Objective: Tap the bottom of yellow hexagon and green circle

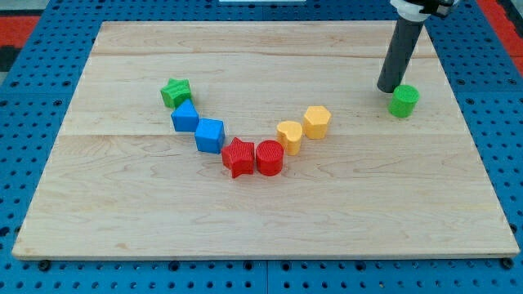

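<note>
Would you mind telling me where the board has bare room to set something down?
Free: the strip along the view's bottom below the red star and red cylinder, and the top-left above the green star. Crowded: the arc through to the yellow hexagon, and around my tip beside the green circle.

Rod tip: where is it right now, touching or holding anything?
My tip: no gripper, holds nothing; it stands just to the view's left of the green circle, close or touching, contact cannot be told; well right of the yellow hexagon.
</note>
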